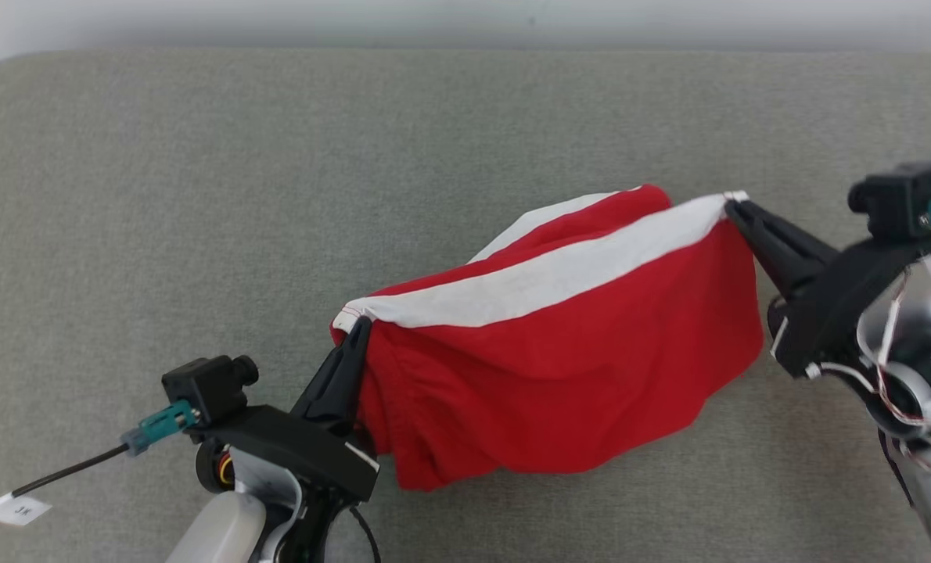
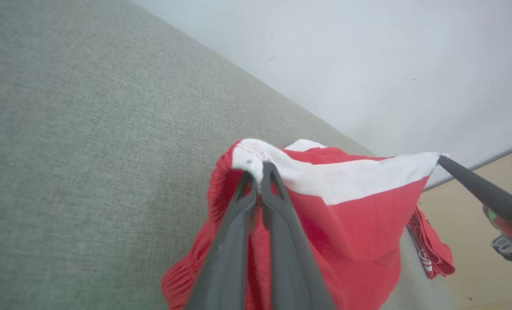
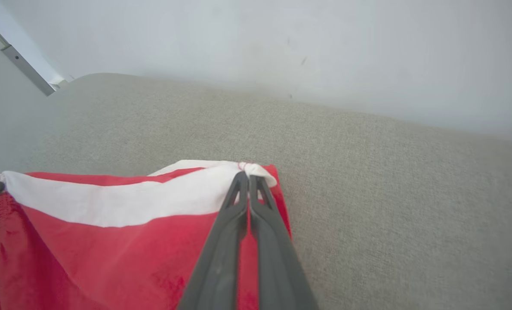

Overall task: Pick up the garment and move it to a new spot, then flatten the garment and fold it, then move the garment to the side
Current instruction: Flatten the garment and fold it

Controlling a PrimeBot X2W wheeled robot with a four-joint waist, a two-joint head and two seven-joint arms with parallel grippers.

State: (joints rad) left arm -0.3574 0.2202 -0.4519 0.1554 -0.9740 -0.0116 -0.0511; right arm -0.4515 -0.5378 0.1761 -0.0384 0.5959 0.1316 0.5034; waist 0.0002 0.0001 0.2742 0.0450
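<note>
Our left hand reaches up from the lower left, fingers pinched tight on one corner of the garment. Our right hand angles in from the right, fingers likewise clamped on the opposite corner.

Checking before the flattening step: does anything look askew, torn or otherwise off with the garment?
No damage shows. The garment is pinched at both ends of its white band by the left gripper and right gripper, but it sags bunched and doubled, not spread flat.
</note>
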